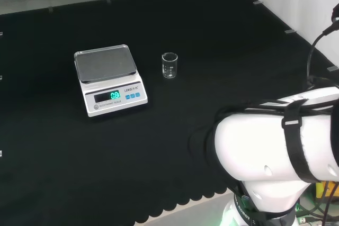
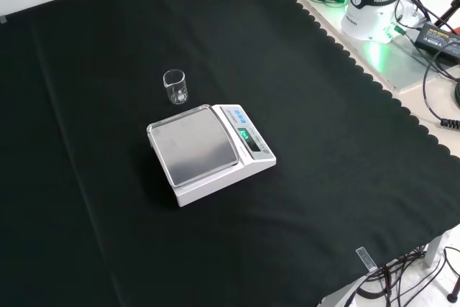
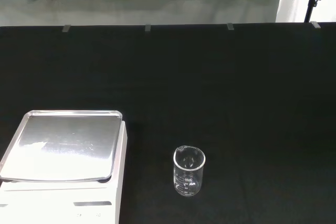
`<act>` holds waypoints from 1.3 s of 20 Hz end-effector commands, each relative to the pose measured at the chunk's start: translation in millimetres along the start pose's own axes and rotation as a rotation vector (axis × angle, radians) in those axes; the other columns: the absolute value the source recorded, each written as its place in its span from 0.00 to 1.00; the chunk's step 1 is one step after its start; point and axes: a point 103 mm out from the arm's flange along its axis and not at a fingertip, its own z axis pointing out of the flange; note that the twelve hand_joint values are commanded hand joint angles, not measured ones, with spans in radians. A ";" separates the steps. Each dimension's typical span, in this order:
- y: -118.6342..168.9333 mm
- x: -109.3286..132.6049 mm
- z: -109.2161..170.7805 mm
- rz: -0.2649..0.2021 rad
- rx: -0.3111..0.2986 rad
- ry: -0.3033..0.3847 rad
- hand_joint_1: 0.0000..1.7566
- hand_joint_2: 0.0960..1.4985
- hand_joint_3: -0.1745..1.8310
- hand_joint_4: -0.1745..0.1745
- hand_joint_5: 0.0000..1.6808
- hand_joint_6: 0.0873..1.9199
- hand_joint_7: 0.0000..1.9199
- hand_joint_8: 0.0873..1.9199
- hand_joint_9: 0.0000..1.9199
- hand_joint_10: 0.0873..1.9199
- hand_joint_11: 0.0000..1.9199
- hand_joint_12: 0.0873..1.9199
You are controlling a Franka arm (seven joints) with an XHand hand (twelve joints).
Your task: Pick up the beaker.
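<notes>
1. Hand state: I cannot tell whether it is wide, narrow or holding anything
2. 1 clear beaker (image 1: 169, 65) stands upright on the tabletop (image 1: 175, 14), just beside the scale (image 1: 108, 79) but apart from it, and appears empty
3. Judged step: the approach. Come in from the beaker's side away from the scale, so the fingers need not squeeze into the gap between them
4. Curl round the wall below the rim and lift straight up

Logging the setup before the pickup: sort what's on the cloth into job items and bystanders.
Job:
- beaker, upright on the cloth, apart from the scale

Just lying about:
- scale, pan bare, display lit
- cables off the cloth's edge
</notes>
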 end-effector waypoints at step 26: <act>118.0 -114.7 126.9 -0.078 0.101 0.265 0.25 0.53 0.17 0.38 0.09 0.00 0.01 0.32 0.16 0.00 0.05 0.80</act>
